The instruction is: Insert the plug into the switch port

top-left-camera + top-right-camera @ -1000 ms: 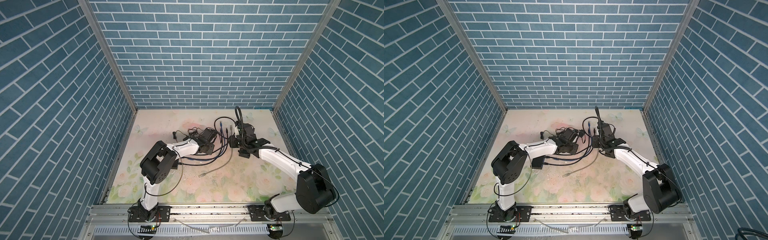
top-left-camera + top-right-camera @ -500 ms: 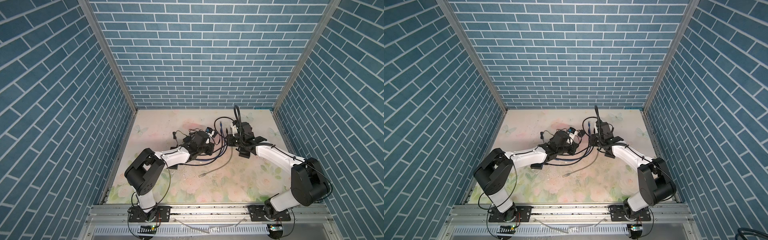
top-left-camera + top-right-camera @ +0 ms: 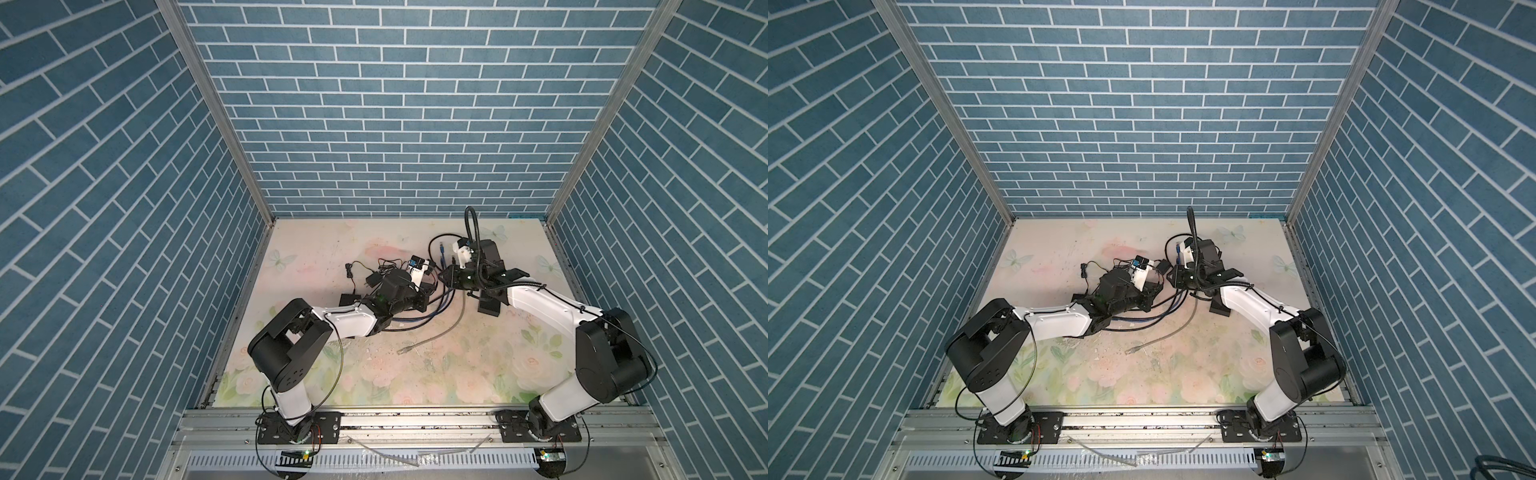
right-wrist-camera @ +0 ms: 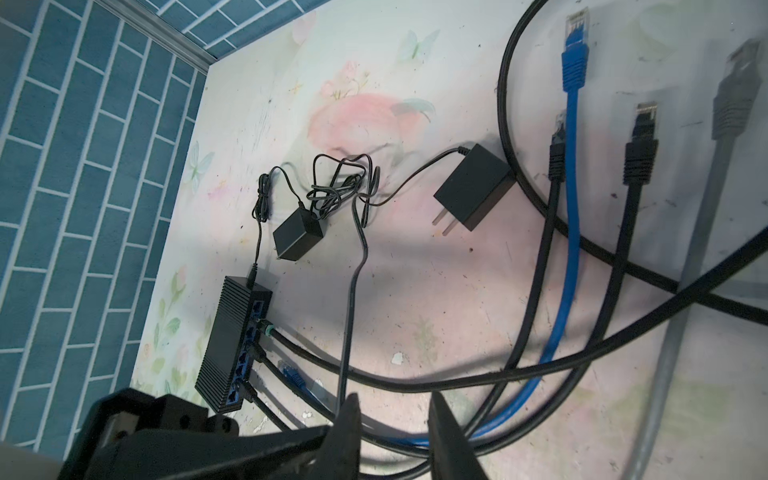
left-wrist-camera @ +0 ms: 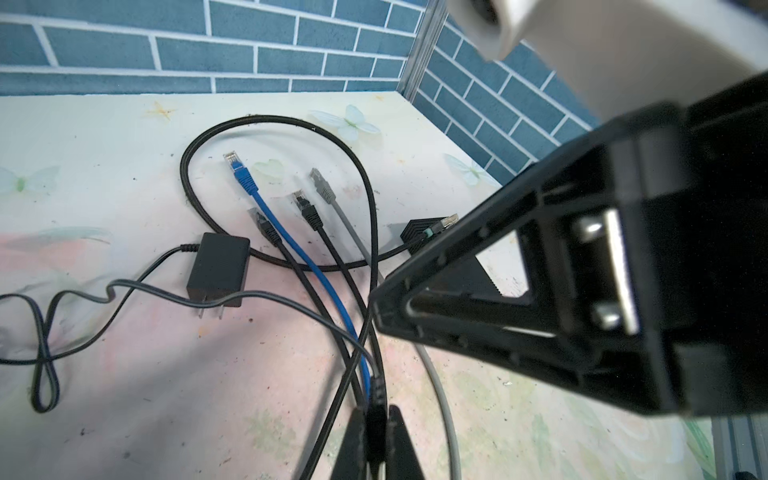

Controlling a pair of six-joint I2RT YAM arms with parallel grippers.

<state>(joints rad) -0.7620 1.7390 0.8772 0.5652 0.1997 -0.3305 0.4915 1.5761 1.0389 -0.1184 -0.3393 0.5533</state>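
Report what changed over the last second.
The left arm's elbow swung out leftward and lower, while the left gripper stayed shut on the black cable. The right gripper slid left toward it, open, holding nothing. The gray cable lies where it did.

In the left wrist view we lose the left gripper (image 5: 376, 411) off the edge, and the plug (image 5: 376, 399) it pinches is mostly buried in its grip. The right arm (image 5: 623, 291) looms blurred, covering most of a ribbed box (image 5: 419, 232). In the right wrist view the right gripper (image 4: 395, 397) is cropped too, and the left arm (image 4: 166, 436) hides stretches of the cables (image 4: 374, 376) by the switch (image 4: 226, 332). In both top views the cable ends (image 3: 441, 248) are too small for us to tell apart.
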